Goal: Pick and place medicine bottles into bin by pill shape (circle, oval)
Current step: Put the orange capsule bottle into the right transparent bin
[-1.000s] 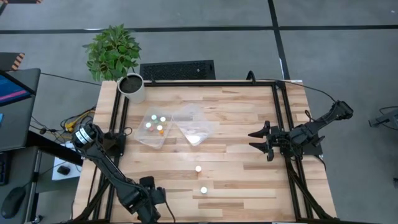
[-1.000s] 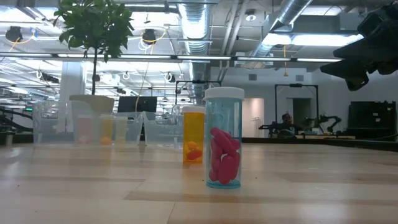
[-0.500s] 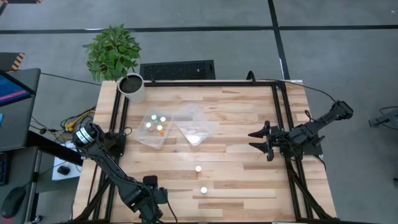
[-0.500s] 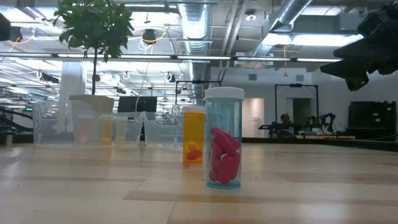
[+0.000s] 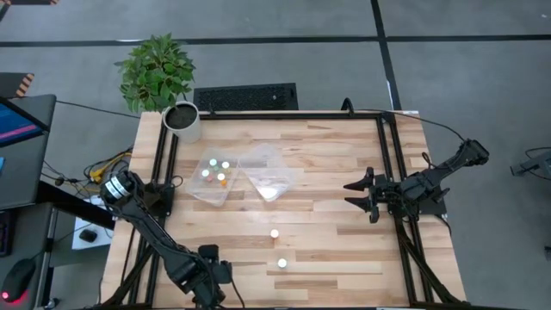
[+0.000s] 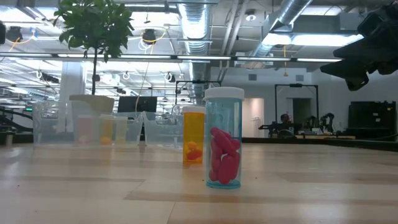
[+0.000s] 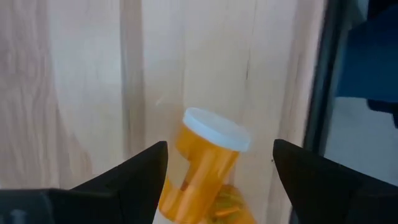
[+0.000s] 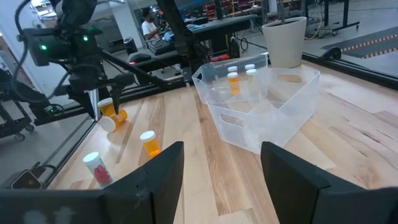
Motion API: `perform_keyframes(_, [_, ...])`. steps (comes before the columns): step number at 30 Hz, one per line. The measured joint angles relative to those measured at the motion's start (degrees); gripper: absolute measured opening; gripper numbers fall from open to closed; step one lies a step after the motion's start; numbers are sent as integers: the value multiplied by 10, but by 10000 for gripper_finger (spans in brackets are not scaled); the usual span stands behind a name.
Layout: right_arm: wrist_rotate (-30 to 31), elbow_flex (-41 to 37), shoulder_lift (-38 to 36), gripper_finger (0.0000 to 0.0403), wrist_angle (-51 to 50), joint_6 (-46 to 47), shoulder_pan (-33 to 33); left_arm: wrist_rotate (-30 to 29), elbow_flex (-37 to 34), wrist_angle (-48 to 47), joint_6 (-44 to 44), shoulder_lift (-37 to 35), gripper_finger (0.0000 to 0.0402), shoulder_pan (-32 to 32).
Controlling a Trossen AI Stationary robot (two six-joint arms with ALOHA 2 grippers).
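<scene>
My left gripper (image 7: 219,147) is open at the table's near left corner (image 5: 207,277). An orange medicine bottle with a white cap (image 7: 205,168) lies on its side on the table between its two fingers. It also shows in the right wrist view (image 8: 111,116), under the left gripper (image 8: 93,99). I cannot tell whether the fingers touch it. An orange bottle (image 5: 275,233) and a clear bottle of pink pills (image 5: 281,263) stand on the table's near middle. My right gripper (image 5: 357,196) is open and empty at the right.
Two clear bins stand at the far left middle: one (image 5: 215,176) holds several bottles, the other (image 5: 271,172) sits tilted beside it. A white plant pot (image 5: 182,120) stands at the far left corner. A black frame rail (image 5: 164,172) runs along the table's left edge.
</scene>
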Motion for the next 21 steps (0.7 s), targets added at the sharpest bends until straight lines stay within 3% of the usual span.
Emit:
perform_keyframes(8, [0, 0, 0, 226, 0, 1, 0, 4, -22, 12, -1, 1, 284, 0])
perform_keyframes(15, [0, 0, 0, 226, 0, 1, 0, 32, -68, 91, 7, 1, 284, 0])
perform_keyframes(21, [0, 0, 0, 226, 0, 1, 0, 27, -73, 75, 19, 1, 284, 14])
